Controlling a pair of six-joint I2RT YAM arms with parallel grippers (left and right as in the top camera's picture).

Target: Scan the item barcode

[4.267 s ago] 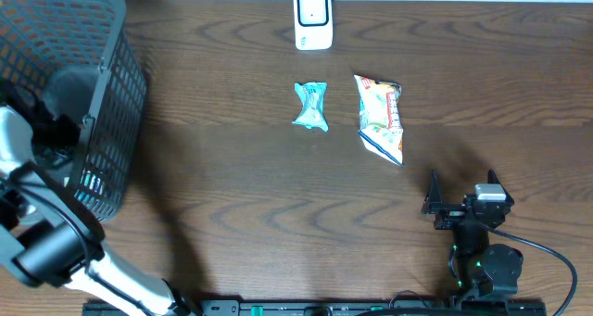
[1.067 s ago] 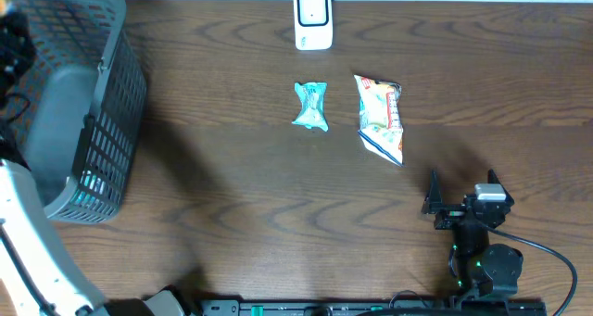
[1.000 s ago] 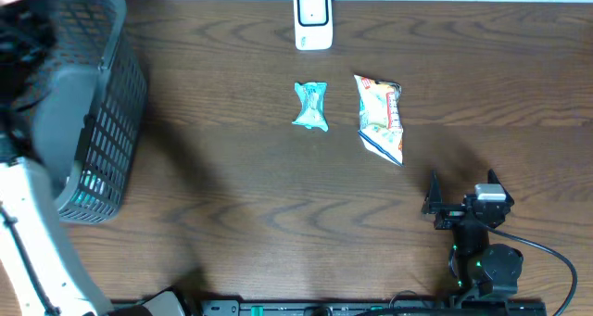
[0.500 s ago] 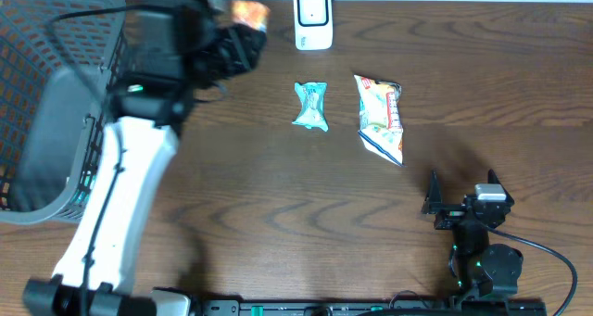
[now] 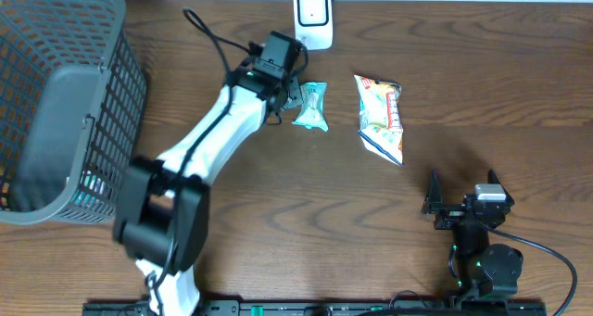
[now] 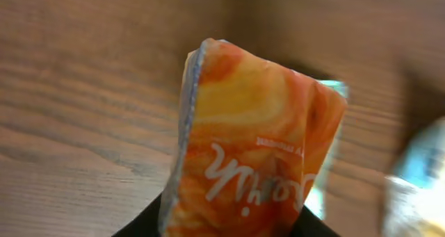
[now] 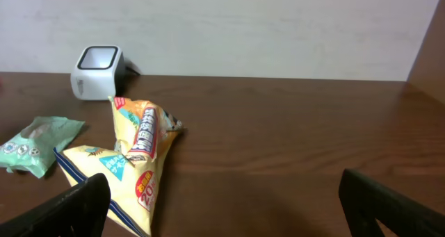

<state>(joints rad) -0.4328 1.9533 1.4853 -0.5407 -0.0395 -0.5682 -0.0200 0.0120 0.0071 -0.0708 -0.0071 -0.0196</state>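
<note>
An orange snack packet [image 6: 254, 146] with white lettering stands upright between the dark jaws of my left gripper [image 6: 233, 224], which is opening. From overhead, the left gripper [image 5: 285, 80] hangs just below the white scanner [image 5: 313, 19] and beside a teal packet [image 5: 313, 107]; the arm hides the orange packet there. A yellow snack bag [image 5: 380, 117] lies right of the teal packet. My right gripper [image 5: 460, 190] rests open near the front right, nothing between its fingers. In the right wrist view the right gripper [image 7: 226, 202] faces the yellow bag [image 7: 128, 164] and the scanner [image 7: 97, 71].
A dark mesh basket [image 5: 111, 94] with a grey liner fills the far left of the table. A wall runs along the back behind the scanner. Bare wood lies between the packets and the right gripper.
The left arm swung out of the basket at the left and across to the middle, carrying the orange packet. It passed left of the scanner and now sits lower, beside the teal packet.
</note>
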